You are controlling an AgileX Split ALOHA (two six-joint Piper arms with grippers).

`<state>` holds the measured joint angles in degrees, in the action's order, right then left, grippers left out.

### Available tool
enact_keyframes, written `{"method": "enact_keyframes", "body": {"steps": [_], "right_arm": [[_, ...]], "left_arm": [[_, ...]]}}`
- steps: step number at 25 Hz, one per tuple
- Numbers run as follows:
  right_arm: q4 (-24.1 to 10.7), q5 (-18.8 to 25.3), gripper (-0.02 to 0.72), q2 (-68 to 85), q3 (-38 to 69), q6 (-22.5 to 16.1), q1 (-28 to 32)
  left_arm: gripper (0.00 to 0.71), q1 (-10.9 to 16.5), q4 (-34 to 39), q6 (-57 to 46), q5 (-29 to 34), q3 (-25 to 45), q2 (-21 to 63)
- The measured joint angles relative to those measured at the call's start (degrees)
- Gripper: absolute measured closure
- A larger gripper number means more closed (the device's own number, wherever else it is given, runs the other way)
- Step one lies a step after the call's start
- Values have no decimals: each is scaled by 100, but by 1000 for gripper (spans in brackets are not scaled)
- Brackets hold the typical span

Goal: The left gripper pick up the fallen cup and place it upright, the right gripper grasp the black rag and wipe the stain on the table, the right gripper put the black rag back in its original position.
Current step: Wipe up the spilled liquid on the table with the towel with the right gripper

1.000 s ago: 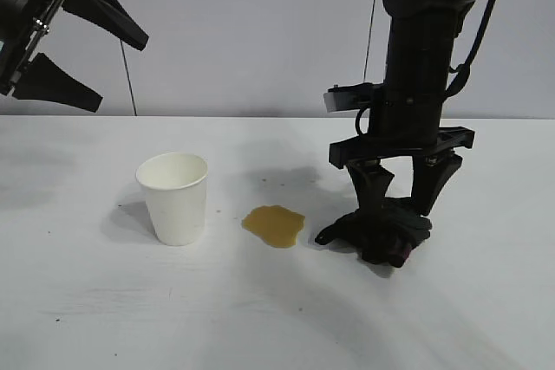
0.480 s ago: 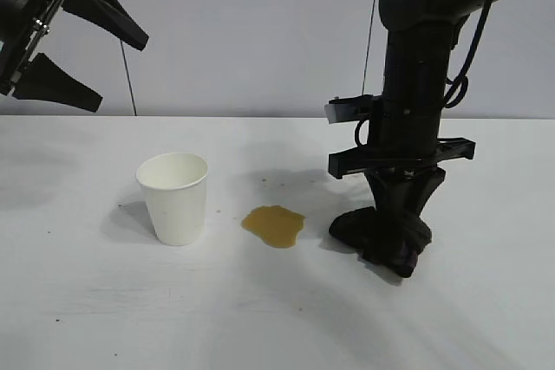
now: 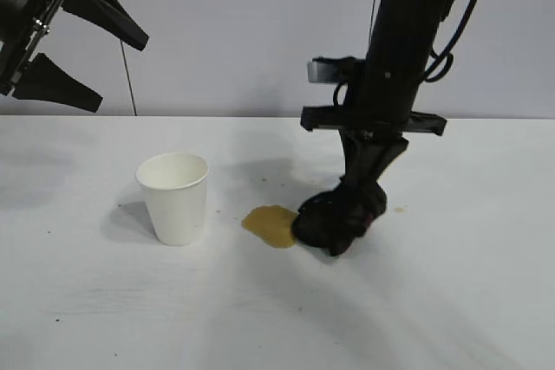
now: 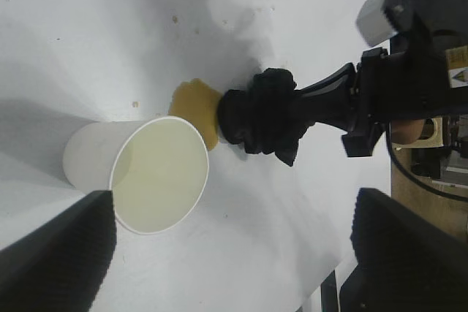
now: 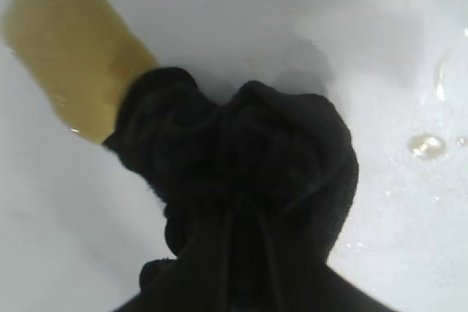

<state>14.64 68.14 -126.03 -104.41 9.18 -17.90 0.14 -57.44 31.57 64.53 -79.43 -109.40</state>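
**Wiping step: rag at the edge of the stain**

Cup [image 3: 174, 197] stands upright on the table [image 3: 104, 318], mouth up, at about 9 o'clock from the stain [image 3: 273, 224] in the exterior view and clear of it. The upright-placement step therefore reads as complete. The left gripper [image 3: 82, 41] is raised high above the table at 10 o'clock from the cup, fingers spread wide, holding nothing.

The right gripper [image 3: 357, 201] is tilted down toward the table with its fingers closed on the black rag [image 3: 334, 218]. The right wrist view shows the rag [image 5: 234, 180] bunched around the fingertips. The rag rests on the table at 3 o'clock from the stain, and its leading fold touches the rim of the puddle [image 5: 73, 56]. The left wrist view confirms the same contact: the black rag [image 4: 259, 118] meets the amber puddle [image 4: 196, 107] on the side away from the cup [image 4: 139, 173]. Most of the puddle is uncovered and glossy.

Small droplets [image 5: 425, 144] lie on the table on the far side of the rag from the stain; a faint mark [image 3: 399, 210] shows there in the exterior view.

Step in hand, as judged: wiping, at first contact.

Next move calls for:
- Downward pressure kept on the rag so that it drags and does not skate over the liquid.
- A stroke toward 9 o'clock, across the full puddle, stopping short of the cup.
- A firm grip, since a loose fold can slip out under drag.
- A return pass toward 3 o'clock for the droplets before the rag goes back to its place.
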Motion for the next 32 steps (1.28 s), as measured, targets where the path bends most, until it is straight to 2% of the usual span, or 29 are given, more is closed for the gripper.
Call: {"method": "enact_keyframes", "body": {"steps": [3, 7, 17, 32], "right_arm": [[178, 27, 675, 30, -321, 53, -63], [172, 16, 675, 30, -352, 99, -287], [246, -400, 675, -219, -352, 117, -919], [252, -944, 675, -493, -352, 145, -949]], "left_arm": [[81, 0, 0, 0, 0, 0, 0], [81, 0, 0, 0, 0, 0, 0], [81, 0, 0, 0, 104, 0, 0], [81, 0, 0, 0, 172, 0, 0]]}}
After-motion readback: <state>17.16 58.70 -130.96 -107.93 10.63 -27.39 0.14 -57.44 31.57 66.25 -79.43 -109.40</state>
